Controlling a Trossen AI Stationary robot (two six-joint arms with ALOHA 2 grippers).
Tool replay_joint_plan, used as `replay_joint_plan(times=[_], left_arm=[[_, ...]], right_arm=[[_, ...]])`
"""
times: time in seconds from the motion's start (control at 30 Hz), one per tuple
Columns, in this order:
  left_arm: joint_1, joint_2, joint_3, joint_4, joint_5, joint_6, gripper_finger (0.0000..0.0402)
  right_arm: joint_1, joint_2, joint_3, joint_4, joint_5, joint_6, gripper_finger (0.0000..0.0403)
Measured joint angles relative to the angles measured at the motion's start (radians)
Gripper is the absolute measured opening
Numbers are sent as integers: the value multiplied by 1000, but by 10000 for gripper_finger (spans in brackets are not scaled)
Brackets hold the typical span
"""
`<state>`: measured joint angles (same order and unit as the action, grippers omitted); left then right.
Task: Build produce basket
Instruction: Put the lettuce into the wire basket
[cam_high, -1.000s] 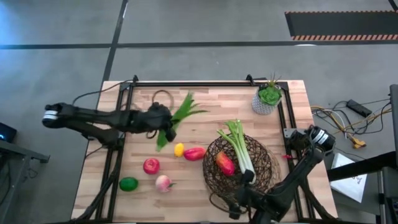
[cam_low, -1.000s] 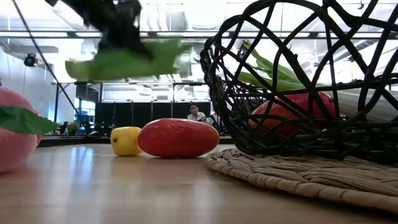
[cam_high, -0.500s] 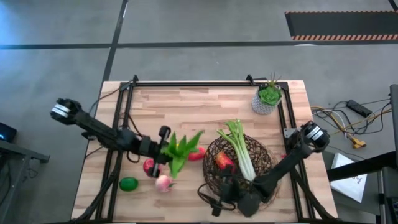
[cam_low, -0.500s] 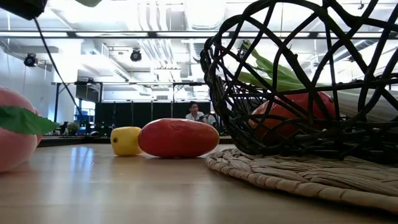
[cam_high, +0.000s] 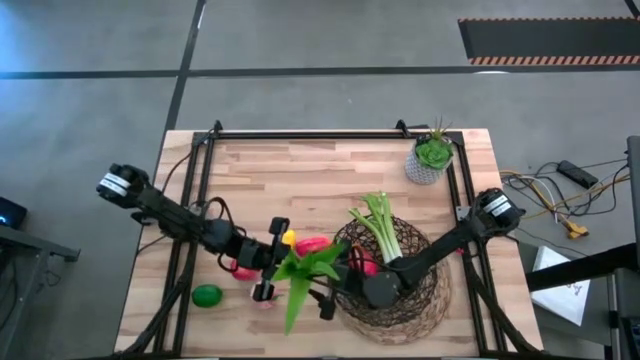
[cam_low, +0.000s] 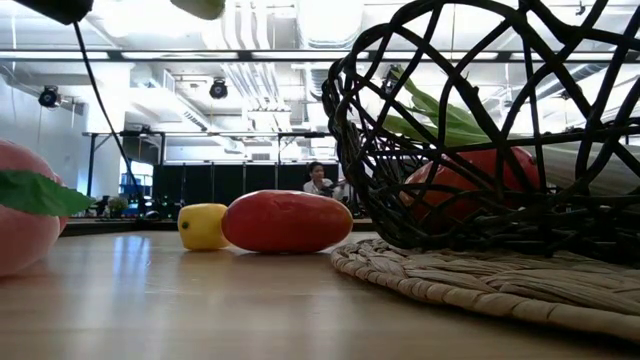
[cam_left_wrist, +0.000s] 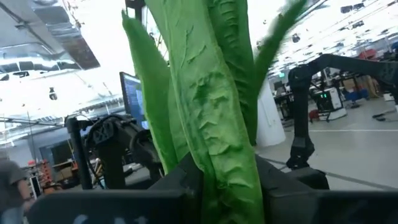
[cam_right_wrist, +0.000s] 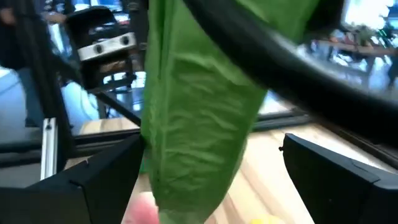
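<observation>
My left gripper (cam_high: 275, 268) is shut on a bunch of broad green leaves (cam_high: 300, 275), held in the air just left of the dark wire basket (cam_high: 425, 290). My right gripper (cam_high: 326, 300) reaches over the basket's left rim. It is open, with one finger on either side of the leaves (cam_right_wrist: 193, 118). Whether they touch, I cannot tell. In the basket lie a white-stalked leafy green (cam_high: 385, 230) and a red fruit (cam_high: 366, 266). On the table lie a lemon (cam_high: 288, 238), a red pepper (cam_high: 312, 244), an apple (cam_high: 240, 270) and a lime (cam_high: 207, 296). My left gripper pinches the leaf bunch at its lower end (cam_left_wrist: 217, 180) between its two fingers. It comes level from the table's left. The leaves stick out past the fingers and spread toward the basket and the near edge. The bunch is lifted clear of the table.
A small grey pot with a green plant (cam_high: 432, 158) stands at the far right. The basket sits on a woven mat (cam_low: 480, 280). A peach (cam_low: 20, 220) lies near the front, under my left arm. The far half of the table has free room.
My left gripper has carried the leaf bunch from the far left toward the near edge and right, up to the basket's left side, turning the leaves about. My right gripper has gone from the near edge up and left across the basket to the leaves.
</observation>
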<state>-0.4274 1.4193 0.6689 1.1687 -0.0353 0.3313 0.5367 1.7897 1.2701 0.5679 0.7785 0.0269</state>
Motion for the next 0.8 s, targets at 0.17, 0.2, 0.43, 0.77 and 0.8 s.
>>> replay_joint_plan(times=[0.17, 0.2, 0.43, 0.77, 0.8], left_arm=[[0, 3, -1, -7, 2, 1, 39], [-1, 3, -1, -10, 2, 10, 44], [-1, -44, 2, -194, -31, 83, 155], [-98, -309, -13, -687, -684, 84, 272], [-112, -328, -20, -720, -739, 56, 273]], right_arm=[[-13, 0, 1, 46, -72, -46, 341], [-15, 0, 1, 43, -70, -56, 328], [-8, -3, 2, -11, -9, -92, 193], [78, -97, 229, -993, 169, 482, 40], [84, -103, 265, -1134, 151, 602, 38]])
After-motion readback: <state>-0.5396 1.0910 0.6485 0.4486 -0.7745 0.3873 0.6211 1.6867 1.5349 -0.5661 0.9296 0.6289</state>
